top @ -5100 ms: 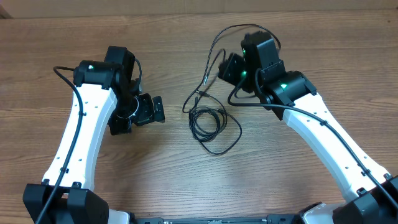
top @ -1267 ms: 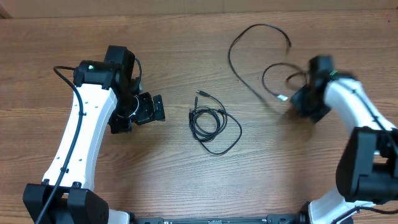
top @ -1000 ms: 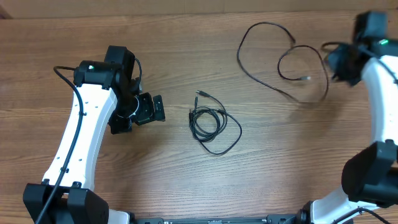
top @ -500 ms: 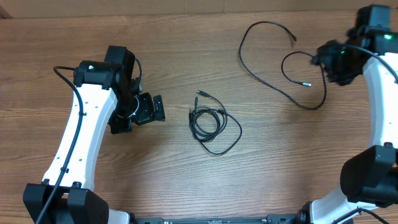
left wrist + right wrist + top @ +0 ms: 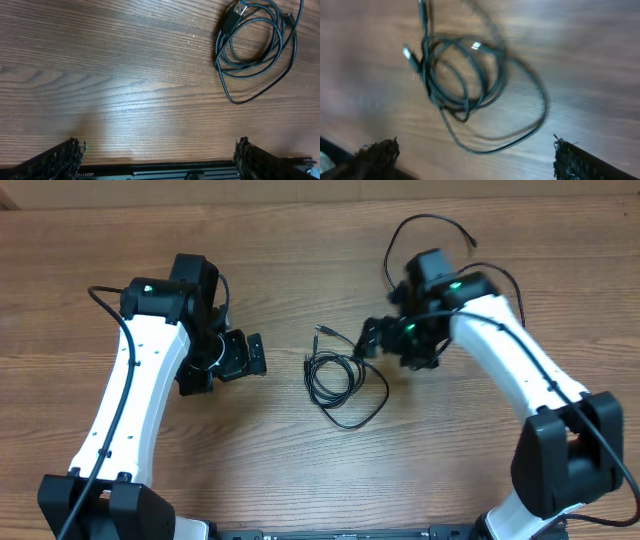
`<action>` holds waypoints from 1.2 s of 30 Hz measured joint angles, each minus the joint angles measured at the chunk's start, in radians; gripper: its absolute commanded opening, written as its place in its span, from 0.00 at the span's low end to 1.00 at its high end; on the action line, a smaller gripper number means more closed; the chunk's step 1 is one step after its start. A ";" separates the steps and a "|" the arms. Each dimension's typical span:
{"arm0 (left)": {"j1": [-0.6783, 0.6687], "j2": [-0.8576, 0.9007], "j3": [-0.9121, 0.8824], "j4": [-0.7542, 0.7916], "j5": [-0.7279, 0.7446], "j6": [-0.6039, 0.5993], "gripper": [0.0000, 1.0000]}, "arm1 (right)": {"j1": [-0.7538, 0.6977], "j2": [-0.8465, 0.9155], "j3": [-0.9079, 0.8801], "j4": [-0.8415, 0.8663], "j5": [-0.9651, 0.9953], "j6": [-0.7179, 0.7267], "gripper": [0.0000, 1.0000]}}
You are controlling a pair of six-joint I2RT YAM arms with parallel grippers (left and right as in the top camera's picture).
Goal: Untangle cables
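The wood-grain desk (image 5: 300,470), with a paler band along its far edge, carries at least three cords. The coiled cables lie mid-desk between the arms. The loose cable (image 5: 432,222) lies right of centre toward the far edge, apart from the coil and partly hidden behind the right arm (image 5: 500,350). The right fingers (image 5: 375,157) hover spread wide and empty just beside the coil; the left fingers (image 5: 62,159) are equally wide apart, holding nothing, off to its left. The best grasp is probably the plug end (image 5: 318,330) or a single outer strand, not the whole bundle. It should be drawn outward slowly so the loops open rather than tighten.
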 measured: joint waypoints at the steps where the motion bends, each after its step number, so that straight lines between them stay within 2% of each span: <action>1: -0.002 0.000 -0.003 0.002 0.000 0.000 1.00 | 0.016 0.000 -0.008 0.011 -0.002 0.003 1.00; 8: -0.019 0.000 -0.072 0.023 0.001 -0.004 1.00 | 0.103 0.002 -0.021 0.045 -0.006 0.073 1.00; 15: -0.020 0.000 -0.102 0.029 0.080 -0.004 1.00 | 0.108 0.002 -0.021 0.028 -0.034 0.111 1.00; 16: -0.020 0.000 -0.102 0.034 0.091 -0.004 0.96 | 0.108 0.002 -0.021 0.028 -0.040 0.113 1.00; 17: -0.020 0.000 -0.102 0.046 0.105 -0.004 0.83 | 0.108 0.002 -0.021 0.027 -0.045 0.116 1.00; 19: -0.020 0.000 -0.102 0.065 0.135 -0.004 0.65 | 0.108 0.002 -0.021 0.027 -0.054 0.119 1.00; 20: -0.020 0.000 -0.102 0.069 0.154 0.001 0.60 | 0.108 0.002 -0.021 0.027 -0.057 0.120 1.00; 21: -0.023 0.000 -0.103 0.071 0.176 0.016 0.59 | 0.108 0.002 -0.021 0.027 -0.060 0.121 1.00; 24: -0.057 0.000 -0.103 0.062 0.236 0.056 0.70 | 0.108 0.002 -0.021 0.023 -0.061 0.122 1.00; 26: -0.105 0.000 -0.103 0.051 0.261 0.078 0.86 | 0.108 0.002 -0.021 0.023 -0.062 0.122 1.00; 27: -0.133 0.000 -0.103 0.051 0.267 0.082 0.98 | 0.108 0.002 -0.021 0.022 -0.063 0.122 1.00; 31: -0.245 0.000 -0.104 0.056 0.242 0.092 1.00 | 0.108 0.002 -0.021 0.012 -0.064 0.137 1.00; 36: -0.320 0.000 -0.106 0.084 0.132 0.013 0.99 | 0.106 0.002 -0.021 0.002 -0.063 0.163 1.00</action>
